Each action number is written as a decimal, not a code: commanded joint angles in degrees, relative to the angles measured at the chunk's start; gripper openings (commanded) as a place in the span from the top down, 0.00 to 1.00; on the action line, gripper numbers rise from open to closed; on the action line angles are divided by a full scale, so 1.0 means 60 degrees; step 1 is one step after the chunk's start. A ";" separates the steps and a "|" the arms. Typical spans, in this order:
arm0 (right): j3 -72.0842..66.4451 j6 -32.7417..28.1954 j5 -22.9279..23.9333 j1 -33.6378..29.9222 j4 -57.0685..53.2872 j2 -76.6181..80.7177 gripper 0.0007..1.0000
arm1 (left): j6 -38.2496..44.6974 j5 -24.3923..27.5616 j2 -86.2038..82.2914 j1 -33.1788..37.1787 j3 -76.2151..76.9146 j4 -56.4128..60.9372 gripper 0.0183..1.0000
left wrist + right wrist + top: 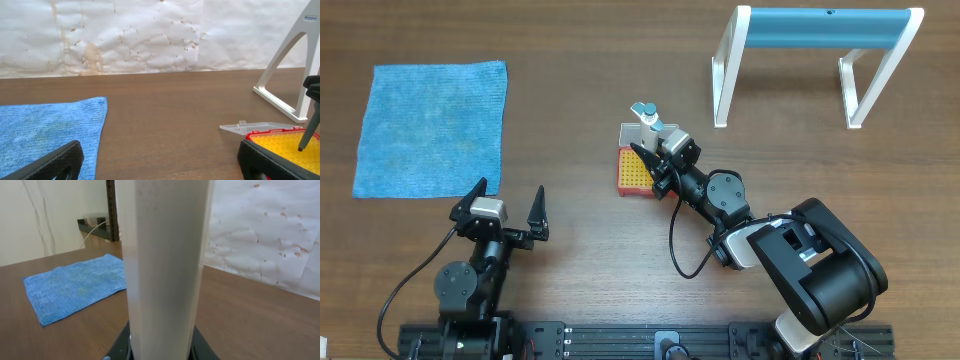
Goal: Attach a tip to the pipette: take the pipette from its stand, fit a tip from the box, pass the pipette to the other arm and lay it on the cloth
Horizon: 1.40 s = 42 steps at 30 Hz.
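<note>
Okay, the left claw (508,205) sat close to its own base with its fingers spread wide. It was over bare desk (600,80), near the near right corner of the cloth (430,128).

The right arm reached out from the right side toward the middle of the desk. The right claw (651,158) was clamped on the pipette (646,114) and held it upright over the tip box (629,180). In the right wrist view the pipette's white body rose straight up out of the claw. From the left wrist view its dark lower end was down at the yellow rack of the box. Couldn't tell whether a tip was seated on it.

The tip box had a red base and a yellow rack. Its clear lid (250,128) was open and lay flat on the desk at the box's far side.

Farther out, the blue cloth lay flat at the far left of the desk, well apart from the box. The white stand (815,60), with a blue top bar, stood at the far right, well apart from the pipette.
</note>
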 commanded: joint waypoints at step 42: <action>-0.0029 -0.0408 -0.0029 0.0109 -0.0415 0.0994 0.93 | -0.0124 -0.0044 -0.0051 -0.0015 -0.0022 -0.0047 0.00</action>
